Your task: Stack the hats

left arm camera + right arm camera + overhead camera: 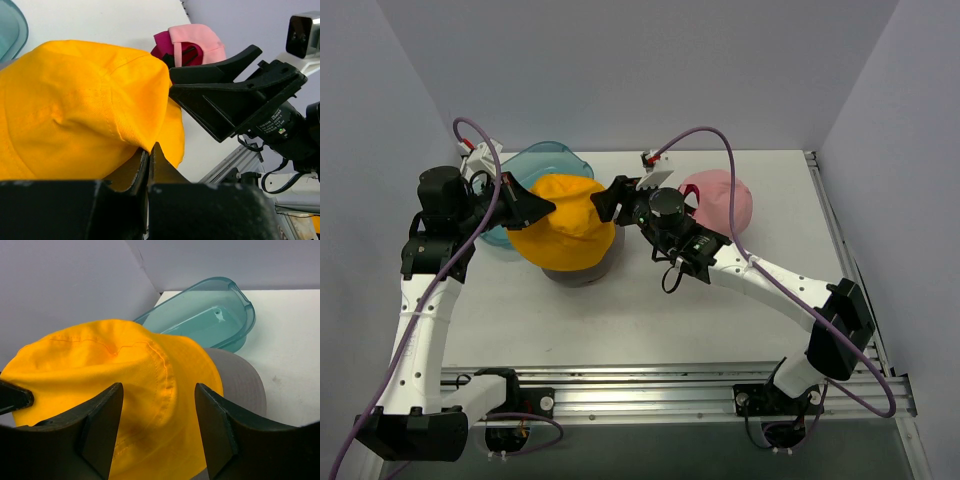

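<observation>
The yellow-orange bucket hat [560,228] is held up above the grey cap [585,272] left of the table's middle. My left gripper [538,208] is shut on the bucket hat's left edge; in the left wrist view its fingertips [149,152] pinch the yellow fabric [75,100]. My right gripper [610,200] is open at the hat's right side. Its fingers straddle the yellow crown [115,370] without pressing it, the grey cap [242,382] showing below. The light pink cap [722,198] sits on the magenta cap [161,42] at the back right, behind the right arm.
A translucent teal tub [542,160] stands behind the bucket hat at the back left, also seen as the tub [210,315] in the right wrist view. Grey walls close in the table at the back and sides. A metal rail [650,385] runs along the near edge.
</observation>
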You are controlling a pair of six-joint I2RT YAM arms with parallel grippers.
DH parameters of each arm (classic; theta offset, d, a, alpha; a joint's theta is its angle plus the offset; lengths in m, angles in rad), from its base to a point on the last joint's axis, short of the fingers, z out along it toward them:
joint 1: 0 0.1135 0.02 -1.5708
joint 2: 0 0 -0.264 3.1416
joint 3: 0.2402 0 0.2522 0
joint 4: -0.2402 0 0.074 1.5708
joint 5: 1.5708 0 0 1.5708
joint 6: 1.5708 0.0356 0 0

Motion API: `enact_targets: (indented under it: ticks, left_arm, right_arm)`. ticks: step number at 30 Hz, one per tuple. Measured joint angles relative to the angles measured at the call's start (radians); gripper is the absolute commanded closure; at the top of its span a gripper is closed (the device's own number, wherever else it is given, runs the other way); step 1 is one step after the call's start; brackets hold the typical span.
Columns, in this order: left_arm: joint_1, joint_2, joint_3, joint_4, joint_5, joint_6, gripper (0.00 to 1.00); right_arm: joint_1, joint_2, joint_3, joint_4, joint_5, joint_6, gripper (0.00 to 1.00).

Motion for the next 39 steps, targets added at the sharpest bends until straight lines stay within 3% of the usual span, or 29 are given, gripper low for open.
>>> enact_targets:
  ticks: [7, 11, 15, 18, 23, 26, 30, 34, 39]
  left_arm:
    - [0.000, -0.006, -0.077, 0.005, -0.066, -0.004, 0.98]
    - [0.000, -0.040, -0.141, 0.015, -0.124, -0.027, 0.98]
    - [0.000, -0.082, -0.221, 0.048, -0.176, -0.076, 0.98]
    - [0.000, -0.085, -0.267, 0.087, -0.193, -0.111, 0.98]
    - [0.000, -0.051, -0.299, 0.142, -0.207, -0.147, 0.97]
    - [0.000, -0.051, -0.300, 0.151, -0.231, -0.155, 0.89]
    - [0.002, -0.076, -0.300, 0.161, -0.280, -0.176, 0.50]
    - [0.023, -0.098, -0.301, 0.175, -0.302, -0.208, 0.40]
    - [0.127, -0.101, -0.313, 0.213, -0.291, -0.258, 0.37]
  right_arm:
    - [0.000, 0.020, -0.027, 0.013, 0.000, 0.001, 0.55]
    - [0.000, 0.043, -0.027, 0.021, 0.000, 0.004, 0.74]
    - [0.000, 0.075, -0.013, 0.021, -0.001, 0.003, 0.84]
    - [0.000, 0.098, 0.012, 0.010, 0.000, -0.005, 0.99]
    - [0.002, 0.099, 0.041, -0.012, 0.019, -0.024, 1.00]
    - [0.007, 0.099, 0.075, -0.041, 0.028, -0.040, 1.00]
    - [0.014, 0.100, 0.125, -0.065, 0.034, -0.059, 1.00]
    - [0.014, 0.104, 0.141, -0.077, 0.034, -0.062, 0.99]
    - [0.014, 0.136, 0.141, -0.092, 0.034, -0.060, 0.98]
